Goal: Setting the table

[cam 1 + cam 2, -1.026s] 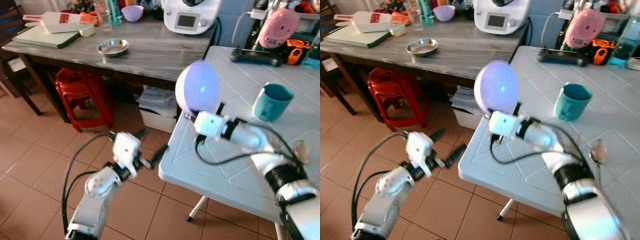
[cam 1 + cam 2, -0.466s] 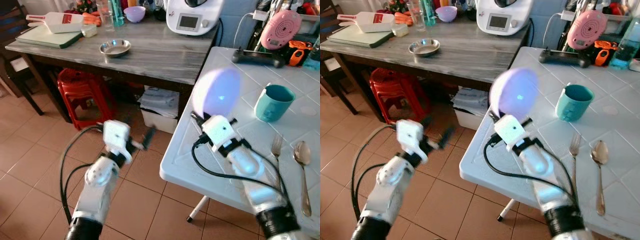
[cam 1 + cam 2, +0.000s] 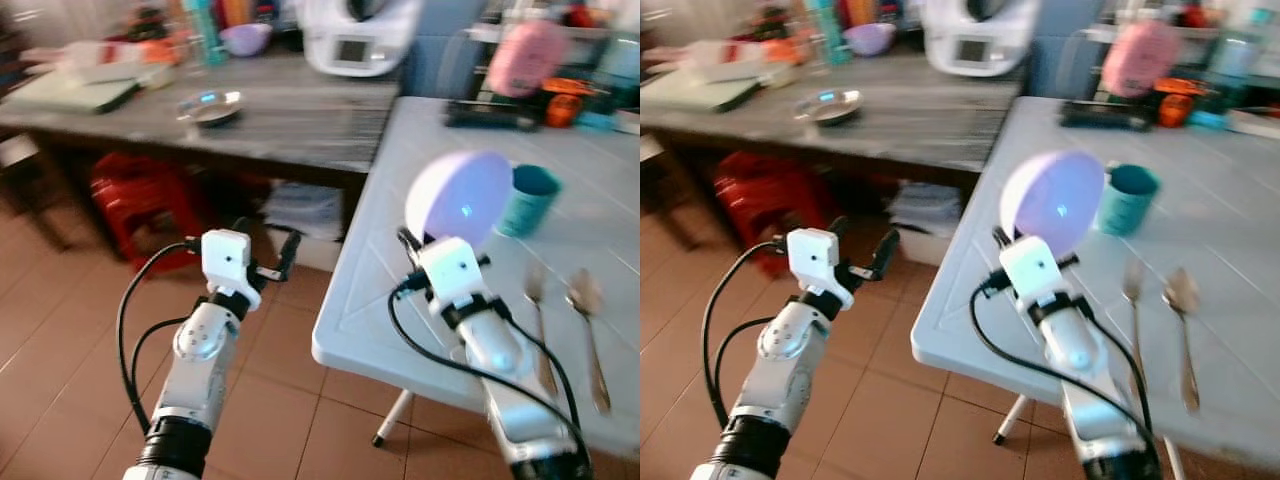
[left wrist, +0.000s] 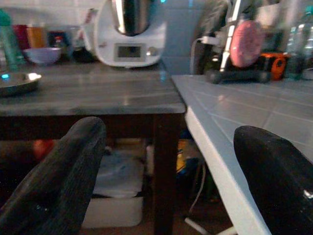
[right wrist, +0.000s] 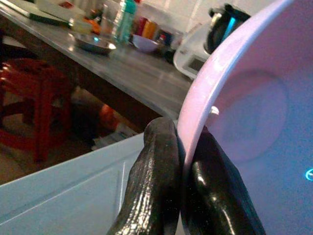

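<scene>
the right claw [image 5: 182,161] pinches the rim of a lilac bowl [image 3: 459,199], one finger on each face, and holds it on edge above the near part of the white table [image 3: 390,290]. the bowl stands nearly upright, its pale inside toward the head camera, clear of the tabletop. just beyond it on the table is a teal cup [image 3: 528,199], and to the robot's right of the claw lie a fork [image 3: 536,300] and a spoon [image 3: 586,320], side by side, handles toward the robot.

the left claw [image 3: 268,262] hangs over the tiled floor [image 3: 60,340] beside the white table, its fingers [image 4: 63,171] spread wide with nothing between them, pointed toward the grey table [image 3: 290,110]. that table carries a steel dish [image 3: 208,106], a small purple bowl [image 3: 246,38] and a white kitchen machine [image 3: 360,35]. a red stool [image 3: 135,190] stands under it.
</scene>
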You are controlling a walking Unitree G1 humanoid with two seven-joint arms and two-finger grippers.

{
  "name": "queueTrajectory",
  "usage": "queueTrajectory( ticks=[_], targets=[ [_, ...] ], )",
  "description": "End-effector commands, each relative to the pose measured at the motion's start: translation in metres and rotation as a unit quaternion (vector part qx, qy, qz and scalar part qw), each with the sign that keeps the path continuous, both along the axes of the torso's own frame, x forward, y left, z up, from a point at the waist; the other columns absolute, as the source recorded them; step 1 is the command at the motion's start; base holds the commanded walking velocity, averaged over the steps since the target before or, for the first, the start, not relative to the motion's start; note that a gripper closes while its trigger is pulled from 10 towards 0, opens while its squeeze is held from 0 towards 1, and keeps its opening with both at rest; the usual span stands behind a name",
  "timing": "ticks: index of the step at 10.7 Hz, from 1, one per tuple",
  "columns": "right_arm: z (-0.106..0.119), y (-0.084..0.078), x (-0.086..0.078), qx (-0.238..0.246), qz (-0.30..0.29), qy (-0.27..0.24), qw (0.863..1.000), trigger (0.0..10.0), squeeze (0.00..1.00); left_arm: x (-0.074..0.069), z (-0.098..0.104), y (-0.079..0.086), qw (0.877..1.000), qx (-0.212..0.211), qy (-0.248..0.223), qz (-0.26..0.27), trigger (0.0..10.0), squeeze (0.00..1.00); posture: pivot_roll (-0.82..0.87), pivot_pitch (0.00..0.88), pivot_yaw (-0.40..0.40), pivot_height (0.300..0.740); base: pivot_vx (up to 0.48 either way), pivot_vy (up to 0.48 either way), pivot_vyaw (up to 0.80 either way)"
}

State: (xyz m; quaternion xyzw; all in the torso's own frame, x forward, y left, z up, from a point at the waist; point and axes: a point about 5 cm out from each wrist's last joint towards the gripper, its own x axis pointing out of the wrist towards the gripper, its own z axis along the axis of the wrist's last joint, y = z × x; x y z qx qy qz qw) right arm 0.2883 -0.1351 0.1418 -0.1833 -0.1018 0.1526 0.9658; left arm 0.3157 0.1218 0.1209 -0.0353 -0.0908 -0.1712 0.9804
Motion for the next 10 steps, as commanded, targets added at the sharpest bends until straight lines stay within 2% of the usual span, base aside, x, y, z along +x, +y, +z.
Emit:
queueTrajectory(
  ticks=[1,4,9,10],
  targets=[
    [0.0067,0.0112,-0.0056,0.013,0.008,-0.012,1.000,10.0,0.00,0.0013,-0.0012,0.0044,1.000,0.010,0.000,0.007,10.0,0.00,0.01,0.000,0.060,0.740,0.000,0.247,-0.80],
    [0.0039,0.0079,-0.0112,0.033,-0.008,-0.005,0.999,10.0,0.00,0.0019,-0.0019,0.0015,1.000,0.007,0.003,0.006,10.0,0.00,0.01,0.000,0.059,0.740,0.000,0.246,-0.72],
    [0.0014,0.0052,-0.0102,0.035,-0.022,-0.002,0.999,10.0,0.00,0.0045,-0.0016,-0.0006,1.000,0.006,0.001,0.004,10.0,0.00,0.01,0.000,0.062,0.740,0.000,0.247,-0.52],
    [0.0030,0.0060,-0.0097,0.029,-0.023,-0.007,0.999,10.0,0.00,0.0044,-0.0025,-0.0013,1.000,0.007,0.002,0.002,10.0,0.00,0.00,0.000,0.065,0.740,0.000,0.251,0.00]
  ],
)
